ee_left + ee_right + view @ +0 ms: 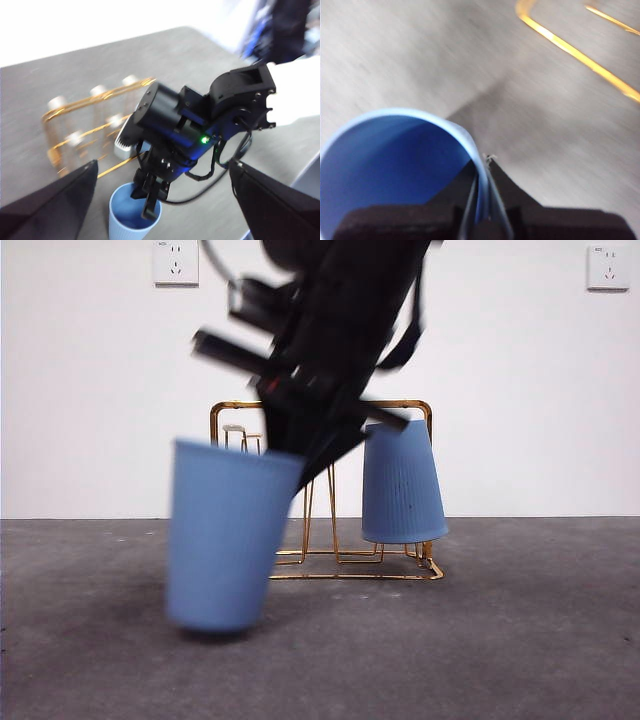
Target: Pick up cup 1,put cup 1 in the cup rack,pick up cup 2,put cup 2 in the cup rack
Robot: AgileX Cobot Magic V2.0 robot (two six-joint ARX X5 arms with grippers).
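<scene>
My right gripper (300, 465) is shut on the rim of a light-blue ribbed tumbler, cup 2 (225, 540), one jaw inside and one outside (482, 170). The cup is upright but tilted, its base close to the grey table, in front and left of the gold cup rack (350, 577). No speck shows on its side. Another blue tumbler, cup 1 (402, 485), sits upside down on the rack's right side. The left wrist view shows the right gripper (150, 202) in cup 2 (134, 217) beside the rack (90, 100). My left gripper (163, 165) is open, empty and well above.
The grey table (520, 640) runs to a white wall with two sockets (176, 262). The rack's left prongs (235, 430) hold nothing. A rack base wire (570, 50) lies close to the held cup.
</scene>
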